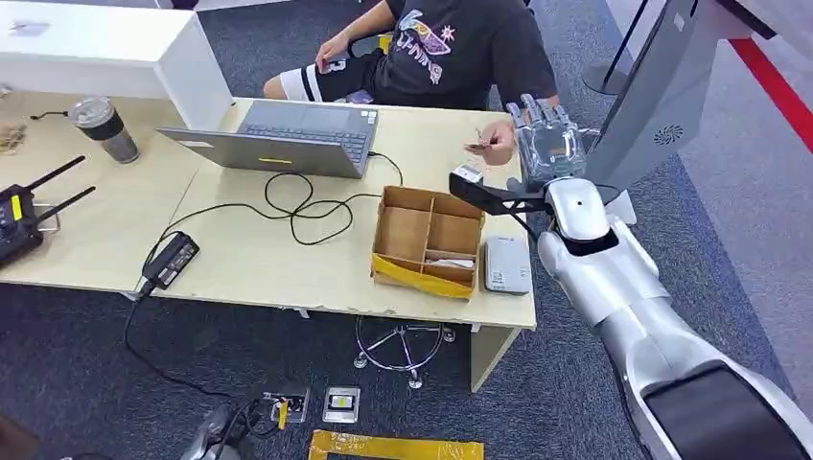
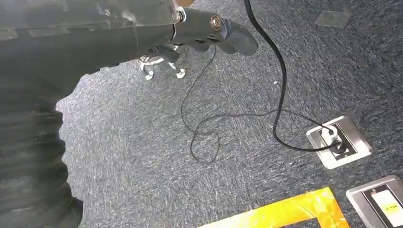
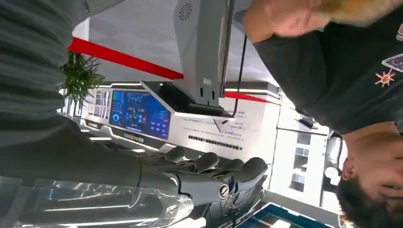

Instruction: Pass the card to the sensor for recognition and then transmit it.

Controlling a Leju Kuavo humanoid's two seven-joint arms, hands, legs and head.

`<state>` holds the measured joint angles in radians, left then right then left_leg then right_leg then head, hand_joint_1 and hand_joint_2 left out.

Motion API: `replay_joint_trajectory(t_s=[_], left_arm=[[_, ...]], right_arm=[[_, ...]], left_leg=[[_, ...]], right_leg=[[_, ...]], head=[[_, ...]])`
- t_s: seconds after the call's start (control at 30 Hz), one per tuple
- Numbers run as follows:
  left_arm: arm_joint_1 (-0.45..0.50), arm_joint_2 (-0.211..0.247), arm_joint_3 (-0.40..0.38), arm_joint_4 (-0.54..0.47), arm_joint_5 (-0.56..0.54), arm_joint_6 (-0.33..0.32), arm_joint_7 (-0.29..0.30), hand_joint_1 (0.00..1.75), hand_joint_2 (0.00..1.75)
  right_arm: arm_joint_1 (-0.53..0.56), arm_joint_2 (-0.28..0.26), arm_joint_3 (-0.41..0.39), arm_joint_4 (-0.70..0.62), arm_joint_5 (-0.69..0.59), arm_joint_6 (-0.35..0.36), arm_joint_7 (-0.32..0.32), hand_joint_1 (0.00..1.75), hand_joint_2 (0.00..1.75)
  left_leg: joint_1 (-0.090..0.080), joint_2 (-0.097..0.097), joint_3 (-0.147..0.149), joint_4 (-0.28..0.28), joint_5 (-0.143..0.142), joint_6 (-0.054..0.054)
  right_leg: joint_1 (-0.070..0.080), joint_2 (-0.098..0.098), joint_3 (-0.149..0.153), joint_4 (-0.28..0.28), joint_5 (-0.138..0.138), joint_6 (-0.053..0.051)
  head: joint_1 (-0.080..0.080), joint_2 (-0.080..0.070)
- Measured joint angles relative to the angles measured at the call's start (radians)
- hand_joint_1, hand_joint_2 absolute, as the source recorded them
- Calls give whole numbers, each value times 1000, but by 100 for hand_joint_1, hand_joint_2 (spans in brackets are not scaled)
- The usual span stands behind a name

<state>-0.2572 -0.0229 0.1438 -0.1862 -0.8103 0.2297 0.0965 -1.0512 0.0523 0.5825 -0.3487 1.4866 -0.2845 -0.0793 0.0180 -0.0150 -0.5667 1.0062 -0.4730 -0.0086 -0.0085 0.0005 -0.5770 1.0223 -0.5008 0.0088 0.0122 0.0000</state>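
the card [image 1: 476, 147] is in the person's hand [image 1: 498, 144], above the far right part of the table [image 1: 240, 259], just to the left of the robot's right hand [image 1: 544, 134]. the right hand is raised with its fingers straight and a little apart, and it holds nothing. the person in a dark t-shirt [image 1: 460, 48] sits behind the table. nearer to the robot stands a cardboard box [image 1: 428, 240] with several compartments; one near compartment holds a light flat thing, too small to tell what. a white sensor [image 1: 506, 264] lies just beside the box, on its right. a laptop [image 1: 288, 136] and a cup [image 1: 104, 126] are further left. the left hand [image 2: 209, 33] hangs over the carpet with fingers open; i cannot tell if it holds something.
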Motion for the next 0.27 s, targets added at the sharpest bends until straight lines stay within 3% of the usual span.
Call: replay_joint_trajectory(t_s=[0.27], left_arm=[[18,3,0,0,26,12,1,0,175]], right_arm=[[26,-17,-27,-1,-144,-168,-60,0,175]], left_leg=[[0,0,0,0,0,0]], right_leg=[[0,0,0,0,0,0]], head=[[0,0]])
